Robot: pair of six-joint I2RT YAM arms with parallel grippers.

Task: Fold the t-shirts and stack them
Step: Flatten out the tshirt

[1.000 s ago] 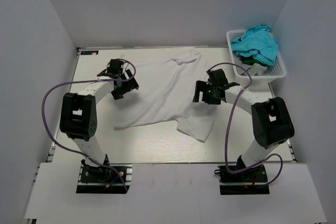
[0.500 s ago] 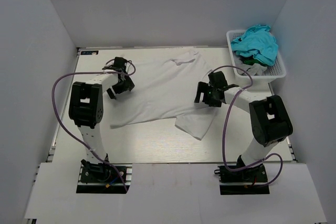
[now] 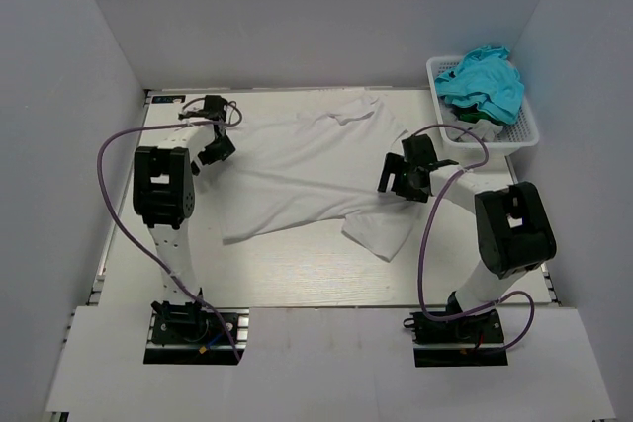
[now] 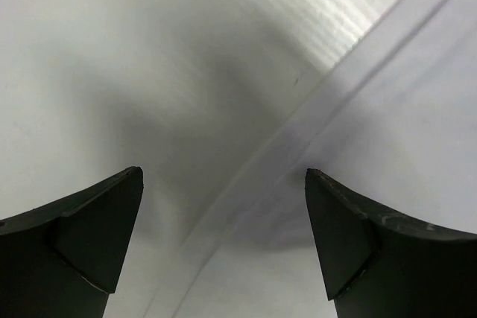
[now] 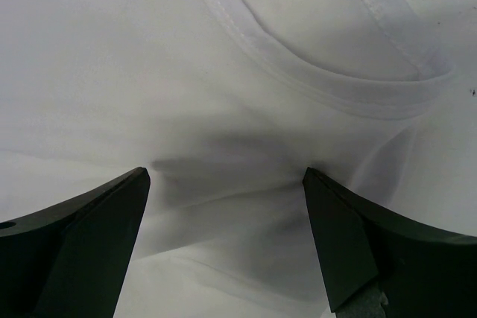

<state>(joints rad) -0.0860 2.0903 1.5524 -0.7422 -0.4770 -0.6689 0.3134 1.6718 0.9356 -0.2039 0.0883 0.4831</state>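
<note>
A plain white t-shirt (image 3: 307, 170) lies spread on the table, rumpled, with a sleeve sticking out at its lower right. My left gripper (image 3: 210, 153) is open and empty at the shirt's left edge. In the left wrist view (image 4: 223, 171) the jaws straddle that edge, with cloth (image 4: 387, 124) to the right and bare table to the left. My right gripper (image 3: 394, 181) is open and empty at the shirt's right side. In the right wrist view (image 5: 226, 171) it hangs low over white cloth near a curved stitched hem (image 5: 320, 80). A teal t-shirt (image 3: 483, 81) lies heaped in the basket.
A white plastic mesh basket (image 3: 522, 135) stands at the far right corner and holds the teal shirt and other cloth. White walls close in the table on three sides. Purple cables loop from both arms.
My left gripper has moved toward the far left, out to the shirt's left edge. My right gripper has shifted a little right. The shirt has slid slightly to the right.
</note>
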